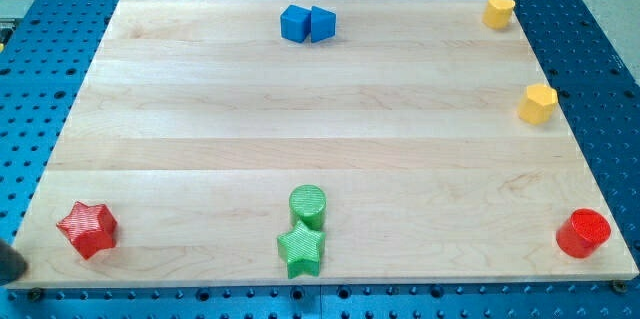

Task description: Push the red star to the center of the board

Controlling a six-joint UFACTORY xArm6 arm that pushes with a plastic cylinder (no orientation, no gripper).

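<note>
Red star [88, 229] at board [320, 139] bottom-left corner; my tip visible at the left edge.

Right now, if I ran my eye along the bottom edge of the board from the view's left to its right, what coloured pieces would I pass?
Red star → green star, with the green cylinder touching it just above → red cylinder. My tip shows at the left edge.

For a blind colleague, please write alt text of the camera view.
A red star lies at the wooden board's bottom-left corner; my tip is visible at the left edge. Two touching blue blocks sit at top centre, a green cylinder touches a green star at bottom centre.
</note>
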